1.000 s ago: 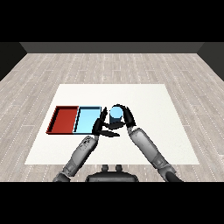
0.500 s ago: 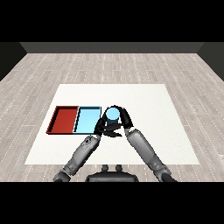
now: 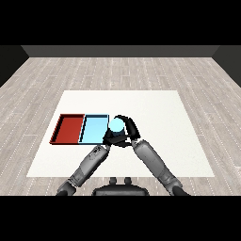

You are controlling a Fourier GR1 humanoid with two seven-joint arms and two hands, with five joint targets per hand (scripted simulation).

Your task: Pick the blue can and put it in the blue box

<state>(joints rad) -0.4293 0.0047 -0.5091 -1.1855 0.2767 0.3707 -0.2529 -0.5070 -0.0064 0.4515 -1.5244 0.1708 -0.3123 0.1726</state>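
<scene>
White table (image 3: 155, 108), grey plank floor (image 3: 117, 73), dark walls (image 3: 117, 51)

Blue can (image 3: 116, 124): light blue top, upright, at right edge of light blue tray (image 3: 93, 129). Tray flat on worktop, beside red one.

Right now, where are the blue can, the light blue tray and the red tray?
blue can (image 3: 116, 124), head view: on its round top face.
light blue tray (image 3: 93, 129), head view: on its bare floor.
red tray (image 3: 69, 128), head view: on its bare floor.
</scene>
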